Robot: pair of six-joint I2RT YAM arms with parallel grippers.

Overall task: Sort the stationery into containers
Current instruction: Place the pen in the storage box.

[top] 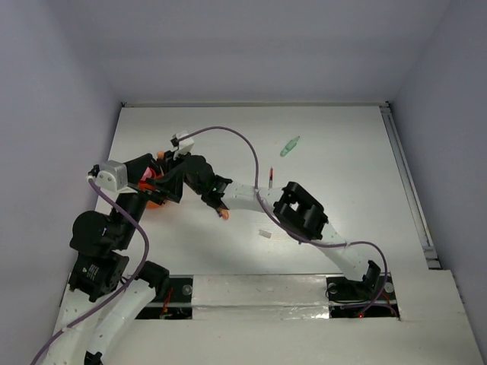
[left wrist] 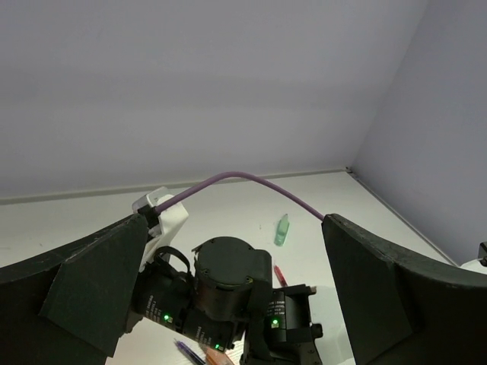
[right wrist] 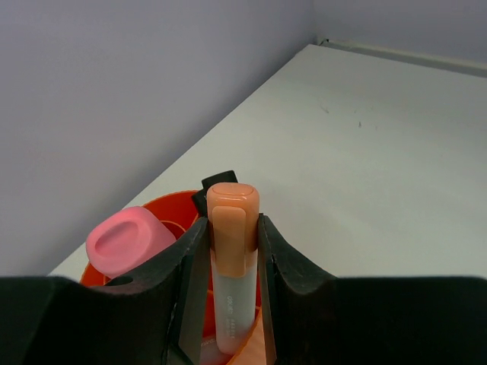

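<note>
- Orange-capped marker (right wrist: pixel 228 296) stands upright in the right gripper (right wrist: pixel 232 228). The fingers are partly closed and clamp its barrel on both sides.
- We find its lower end directly over the mouth of the orange-red pot (right wrist: pixel 163 207). We cannot tell whether the tip is below the rim.
- We note a pink-capped tube (right wrist: pixel 129 242) leaning inside the pot, just beside the marker.
- We judge the step in hand to be the drop. We advise lowering the marker vertically until the tip is clearly inside the pot, then parting the fingers only slightly so the barrel slides down without tipping the tube or the pot.
- We see the left gripper (left wrist: pixel 236 228) spread wide and holding nothing, close to the pot and facing the right arm (left wrist: pixel 228 281). It should stay apart from the pot during release.
- We count a green-capped item (top: pixel 290 146) and a red pen (top: pixel 272 178) lying well apart from the pot, unsorted.
</note>
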